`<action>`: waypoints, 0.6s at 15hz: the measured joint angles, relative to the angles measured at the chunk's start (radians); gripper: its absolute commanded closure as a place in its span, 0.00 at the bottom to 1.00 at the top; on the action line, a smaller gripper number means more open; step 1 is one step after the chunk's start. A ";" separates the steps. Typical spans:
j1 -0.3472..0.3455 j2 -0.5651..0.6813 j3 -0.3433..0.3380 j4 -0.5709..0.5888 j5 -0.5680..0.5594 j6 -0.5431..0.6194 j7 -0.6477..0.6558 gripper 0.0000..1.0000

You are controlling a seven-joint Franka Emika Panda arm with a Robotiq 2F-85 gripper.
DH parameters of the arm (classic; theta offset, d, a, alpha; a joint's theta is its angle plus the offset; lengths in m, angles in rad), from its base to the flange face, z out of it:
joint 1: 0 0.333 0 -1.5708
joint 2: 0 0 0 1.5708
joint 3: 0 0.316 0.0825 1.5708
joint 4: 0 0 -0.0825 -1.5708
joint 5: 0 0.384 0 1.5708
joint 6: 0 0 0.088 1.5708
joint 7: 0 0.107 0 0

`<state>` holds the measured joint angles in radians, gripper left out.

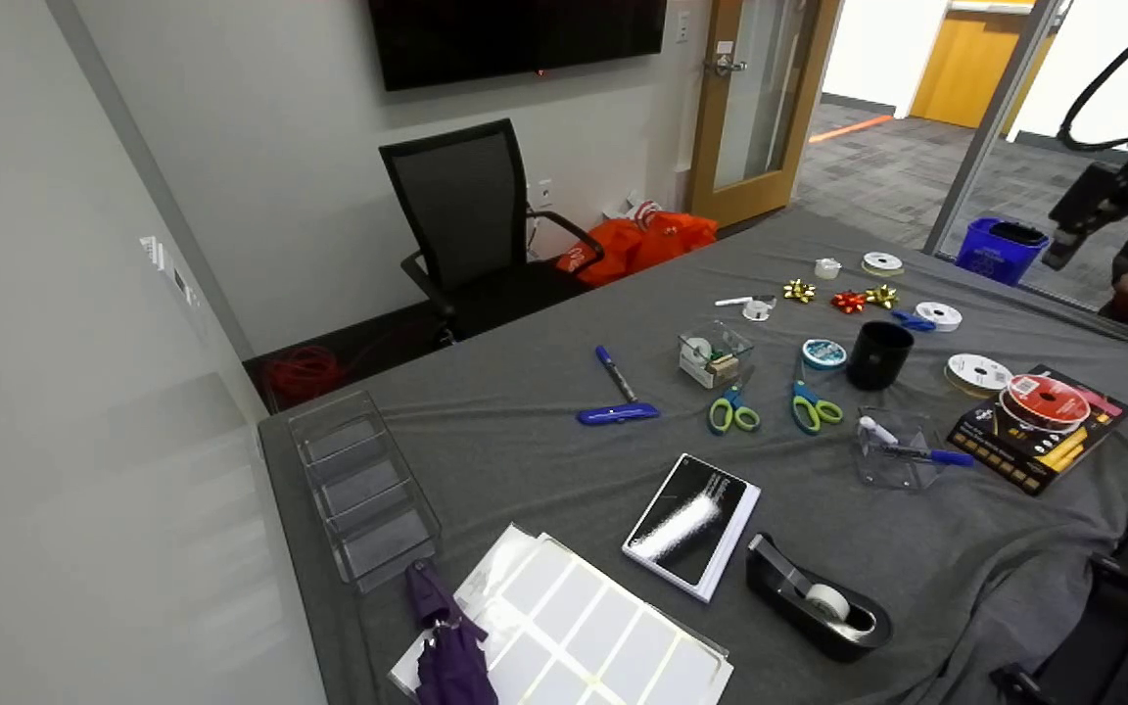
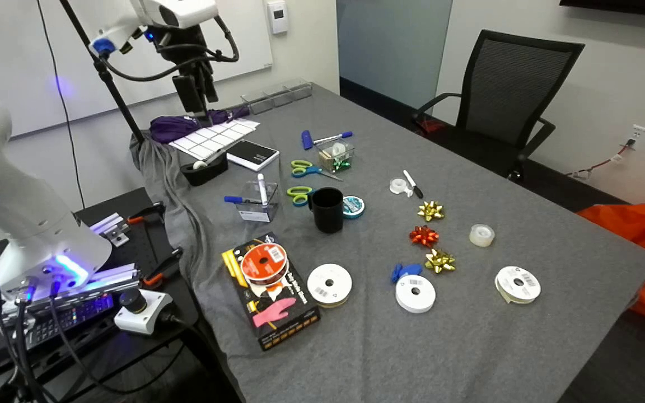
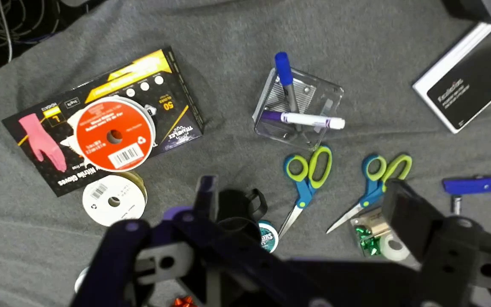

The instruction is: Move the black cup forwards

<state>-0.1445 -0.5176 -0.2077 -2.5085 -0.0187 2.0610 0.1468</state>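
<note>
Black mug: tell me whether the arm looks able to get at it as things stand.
Probably yes: the tool is open, and nothing covers the upright black mug, though the round teal container close beside it could crowd the grasp.

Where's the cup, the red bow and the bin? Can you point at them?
Cup point(image 2: 328, 214): in an exterior view, on its side.
Red bow point(image 2: 424, 236): in an exterior view, on its middle loops.
Bin point(image 1: 993, 257): in an exterior view, on its outer wall.
</note>
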 measured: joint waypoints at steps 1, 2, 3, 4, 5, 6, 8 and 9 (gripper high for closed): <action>-0.002 0.027 0.017 -0.006 0.009 0.045 0.062 0.00; -0.004 0.057 0.036 -0.009 0.018 0.088 0.127 0.00; -0.007 0.088 0.055 -0.009 0.026 0.128 0.194 0.00; -0.009 0.117 0.073 -0.008 0.029 0.163 0.257 0.00; -0.012 0.145 0.090 -0.007 0.029 0.199 0.319 0.00; -0.014 0.173 0.103 -0.006 0.029 0.234 0.375 0.00; -0.020 0.224 0.125 -0.002 0.029 0.302 0.473 0.00; -0.023 0.250 0.131 0.001 0.027 0.336 0.514 0.00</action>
<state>-0.1670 -0.2679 -0.0769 -2.5074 0.0079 2.3974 0.6607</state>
